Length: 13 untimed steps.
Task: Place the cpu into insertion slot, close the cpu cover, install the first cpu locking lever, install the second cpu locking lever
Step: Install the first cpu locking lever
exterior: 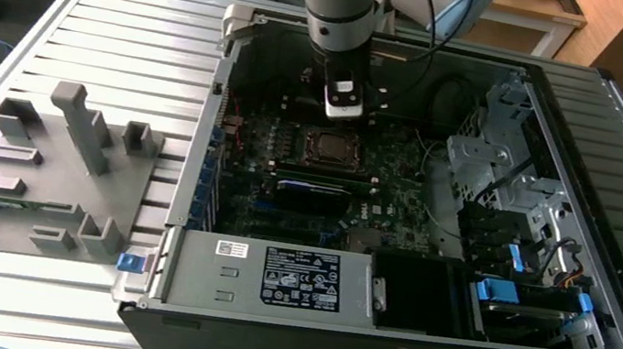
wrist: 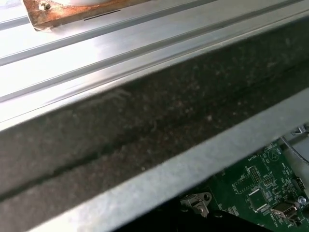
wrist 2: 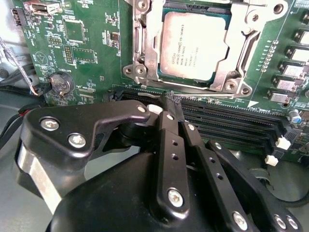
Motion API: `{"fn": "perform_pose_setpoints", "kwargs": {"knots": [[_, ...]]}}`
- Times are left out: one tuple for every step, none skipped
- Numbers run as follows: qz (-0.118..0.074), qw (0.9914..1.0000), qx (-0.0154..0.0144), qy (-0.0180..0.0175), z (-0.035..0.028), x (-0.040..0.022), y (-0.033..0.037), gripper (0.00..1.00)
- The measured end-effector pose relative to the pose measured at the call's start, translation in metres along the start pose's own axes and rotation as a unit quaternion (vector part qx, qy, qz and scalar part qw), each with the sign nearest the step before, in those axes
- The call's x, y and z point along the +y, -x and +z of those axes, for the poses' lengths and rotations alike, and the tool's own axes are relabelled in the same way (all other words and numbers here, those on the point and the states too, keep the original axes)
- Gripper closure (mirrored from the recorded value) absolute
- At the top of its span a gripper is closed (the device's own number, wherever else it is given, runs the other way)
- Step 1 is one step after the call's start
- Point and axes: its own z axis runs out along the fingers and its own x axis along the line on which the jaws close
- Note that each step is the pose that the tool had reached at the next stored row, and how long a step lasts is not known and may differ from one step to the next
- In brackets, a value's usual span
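Black linkage bars and silver screws of the gripper [wrist 2: 170, 104] crowd the foreground of the second wrist view, and its two fingers [wrist 2: 166, 130] run forward pressed together, tip against tip, with nothing between them. Beneath those tips run the long black memory slots [wrist 2: 227, 123], and past these sits the insertion slot [wrist 2: 193, 46] on the green motherboard [wrist 2: 82, 48]. The cpu [wrist 2: 193, 46] already lies seated in it, silvery face up. The cpu cover [wrist 2: 145, 58] appears to lie down around the chip as a metal frame, though whether it is fully flat cannot be told from here.

In the exterior view the gripper [exterior: 342, 110] hangs from the arm inside the open computer case [exterior: 541, 292], just short of the socket [exterior: 327, 145] and apart from it.

The work in hand looks to be the cover and its locking levers, with placing done. To do it well, the closed tips should meet the thin lever wire squarely from the side, push along its arc rather than straight down, and stay off the chip's face and the nearby memory-slot latches [wrist 2: 284, 141].
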Motion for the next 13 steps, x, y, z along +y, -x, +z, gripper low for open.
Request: {"fn": "perform_pose_setpoints", "kwargs": {"knots": [[-0.001,1.00000,0.0003,0.0000,0.0002,-0.0003,0.0001,0.89],[-0.003,1.00000,0.0005,0.0001,0.0004,-0.0007,0.0002,0.89],[-0.005,0.99999,0.0007,0.0000,0.0005,-0.0012,0.0003,0.89],[-0.007,0.99998,0.0009,0.0000,0.0007,-0.0016,0.0004,0.89],[-0.008,0.99996,0.0010,-0.0002,0.0009,-0.0019,0.0005,0.89],[-0.010,0.99995,0.0012,-0.0004,0.0012,-0.0022,0.0006,0.89],[-0.012,0.99993,0.0013,-0.0007,0.0017,-0.0024,0.0005,0.89],[-0.013,0.99992,0.0014,-0.0010,0.0023,-0.0026,0.0004,0.89],[-0.013,0.99991,0.0014,-0.0011,0.0029,-0.0027,0.0003,0.89],[-0.014,0.99990,0.0015,-0.0013,0.0035,-0.0029,0.0002,0.89],[-0.015,0.99989,0.0017,-0.0012,0.0040,-0.0030,0.0001,0.89],[-0.015,0.99989,0.0017,-0.0011,0.0043,-0.0031,0.0000,0.89],[-0.015,0.99988,0.0017,-0.0012,0.0043,-0.0031,0.0000,0.89]]}}
